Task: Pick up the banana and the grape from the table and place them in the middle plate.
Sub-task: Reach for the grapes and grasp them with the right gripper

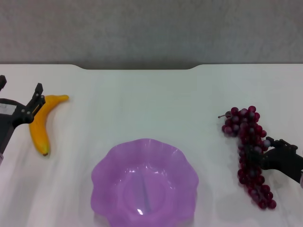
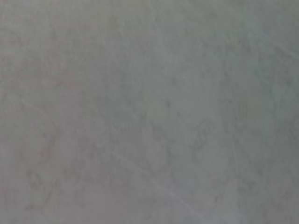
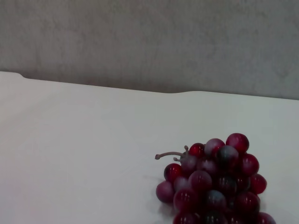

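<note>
The banana (image 1: pixel 41 124) lies on the white table (image 1: pixel 142 101) at the far left. My left gripper (image 1: pixel 20 89) is open just left of it, one finger (image 1: pixel 37 94) touching or overlapping the banana's upper part. The grape bunch (image 1: pixel 247 142) lies at the right and also shows in the right wrist view (image 3: pixel 212 182), stem end pointing away. My right gripper (image 1: pixel 262 153) is at the middle of the bunch, reaching in from the right. The purple scalloped middle plate (image 1: pixel 102 168) sits empty at the front centre. The left wrist view shows only a blurred grey surface.
A grey wall (image 1: pixel 151 28) rises behind the table's far edge, which has a shallow notch (image 1: pixel 137 67). Bare tabletop lies between the plate and each fruit.
</note>
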Robot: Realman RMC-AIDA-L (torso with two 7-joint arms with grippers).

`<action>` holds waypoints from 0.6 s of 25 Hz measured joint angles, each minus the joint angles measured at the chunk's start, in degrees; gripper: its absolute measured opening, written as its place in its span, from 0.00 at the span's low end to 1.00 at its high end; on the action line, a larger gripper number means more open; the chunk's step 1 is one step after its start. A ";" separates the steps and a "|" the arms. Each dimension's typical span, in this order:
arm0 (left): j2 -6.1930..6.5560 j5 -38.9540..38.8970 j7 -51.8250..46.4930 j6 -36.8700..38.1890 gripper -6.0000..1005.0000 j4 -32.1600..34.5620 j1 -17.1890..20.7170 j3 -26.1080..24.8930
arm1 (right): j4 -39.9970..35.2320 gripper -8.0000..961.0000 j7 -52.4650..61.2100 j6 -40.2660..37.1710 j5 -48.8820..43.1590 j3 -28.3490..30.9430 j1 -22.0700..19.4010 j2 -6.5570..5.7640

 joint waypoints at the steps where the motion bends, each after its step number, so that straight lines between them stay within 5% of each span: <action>1: 0.00 0.00 0.00 0.00 0.90 -0.17 0.03 0.00 | -0.02 0.78 0.00 0.00 0.00 -0.02 0.00 0.00; 15: 0.00 0.00 0.08 -0.02 0.90 -0.41 0.23 0.00 | 0.12 0.66 0.09 0.05 0.03 0.01 -0.03 0.00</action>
